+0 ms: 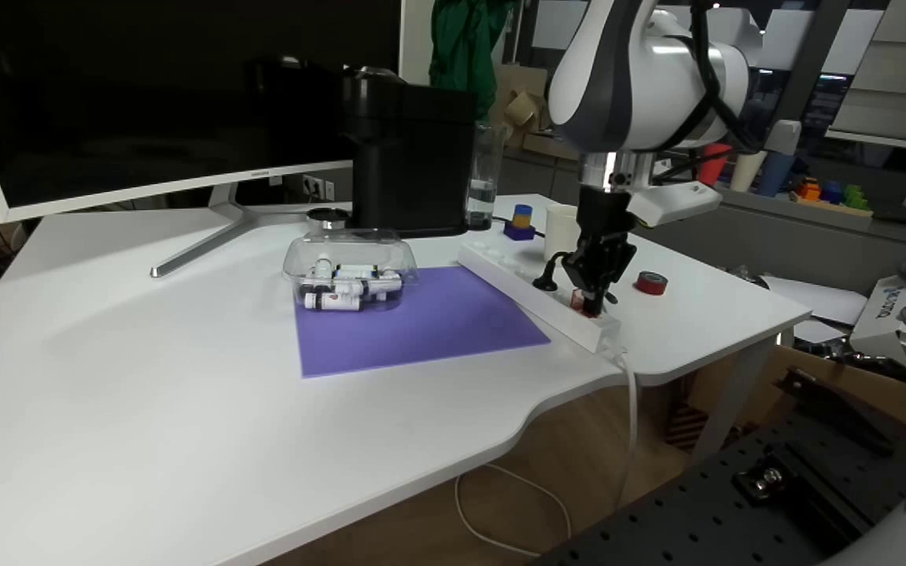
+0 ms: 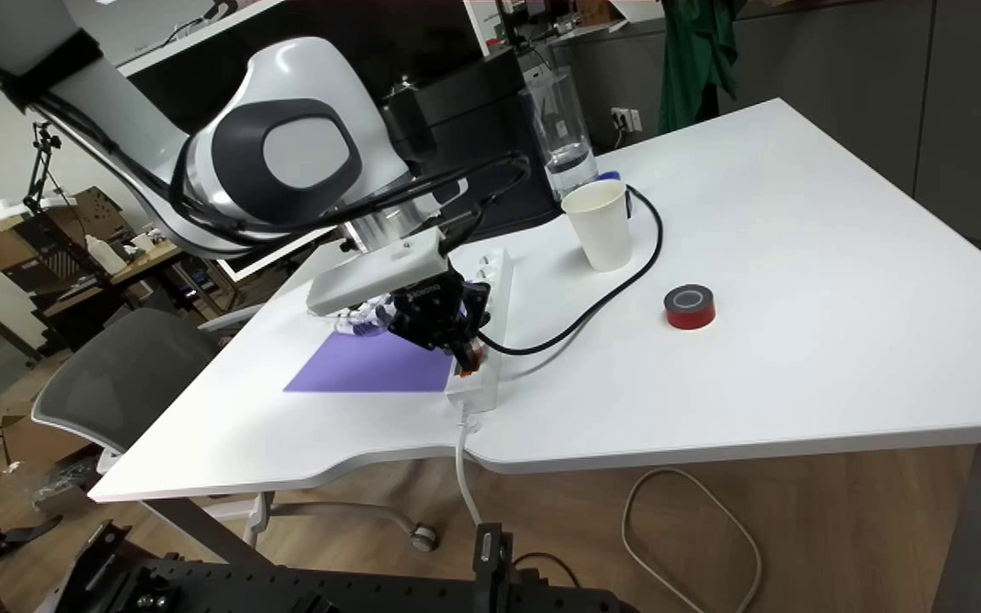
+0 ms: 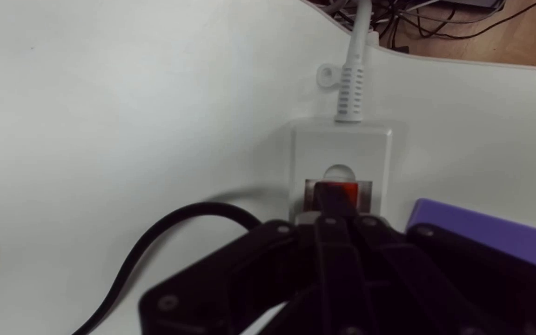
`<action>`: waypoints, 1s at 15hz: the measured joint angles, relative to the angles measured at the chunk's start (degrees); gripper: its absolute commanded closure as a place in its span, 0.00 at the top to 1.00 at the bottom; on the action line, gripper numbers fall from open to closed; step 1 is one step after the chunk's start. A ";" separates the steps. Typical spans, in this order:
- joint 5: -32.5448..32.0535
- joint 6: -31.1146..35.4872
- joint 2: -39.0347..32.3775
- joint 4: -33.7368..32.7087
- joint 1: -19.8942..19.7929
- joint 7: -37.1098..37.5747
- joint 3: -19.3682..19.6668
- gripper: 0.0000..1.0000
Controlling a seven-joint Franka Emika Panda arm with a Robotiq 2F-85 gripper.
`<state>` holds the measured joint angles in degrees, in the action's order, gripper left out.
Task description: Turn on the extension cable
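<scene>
The extension cable (image 1: pixel 532 300) is a long white power strip lying near the table's front edge; it also shows in an exterior view (image 2: pixel 497 298) and in the wrist view (image 3: pixel 341 149). Its red-orange switch (image 3: pixel 351 190) is near the end where the white cord (image 3: pixel 356 51) leaves. A black plug (image 1: pixel 545 284) sits in the strip. My gripper (image 1: pixel 593 308) points down with its fingers together, nothing held between them. In the wrist view its fingertips (image 3: pixel 337 197) overlap the switch and hide much of it. The tips look to be on or just above the switch; I cannot tell contact.
A black cable (image 2: pixel 601 306) curves over the table beside the strip. A white cup (image 2: pixel 599 228) and a red tape roll (image 2: pixel 689 308) stand on that side. A purple mat (image 1: pixel 421 334), a clear rounded bowl of small white pieces and a black machine (image 1: pixel 414 157) are across the strip.
</scene>
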<state>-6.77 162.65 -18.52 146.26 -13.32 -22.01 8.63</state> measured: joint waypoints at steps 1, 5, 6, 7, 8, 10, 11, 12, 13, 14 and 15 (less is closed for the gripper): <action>0.02 0.22 -0.03 -0.04 -0.15 0.00 -0.12 0.00; 0.34 0.74 -0.17 -0.08 -1.16 -0.01 -1.03 0.00; 0.55 0.70 -0.22 -0.13 -1.39 -0.02 -1.23 0.00; 0.99 0.57 -0.32 -0.27 -1.63 -0.07 -1.41 0.00; 1.24 0.35 -0.52 -0.50 -1.82 -0.10 -1.52 0.00; 1.30 -0.99 -0.94 -1.41 -2.07 -0.10 -1.61 0.00; 1.32 -1.89 -1.15 -1.96 -2.14 -0.10 -1.61 0.00; 1.42 -2.92 -1.34 -2.55 -2.20 -0.10 -1.63 0.00; 1.72 -3.98 -1.52 -3.13 -2.27 -0.10 -1.70 0.00; 2.25 -4.86 -1.65 -3.60 -2.39 -0.24 -1.83 0.00; 2.49 -5.51 -1.75 -3.97 -2.56 -0.36 -1.99 0.00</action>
<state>-4.27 157.14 -20.28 142.30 -15.87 -22.36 6.64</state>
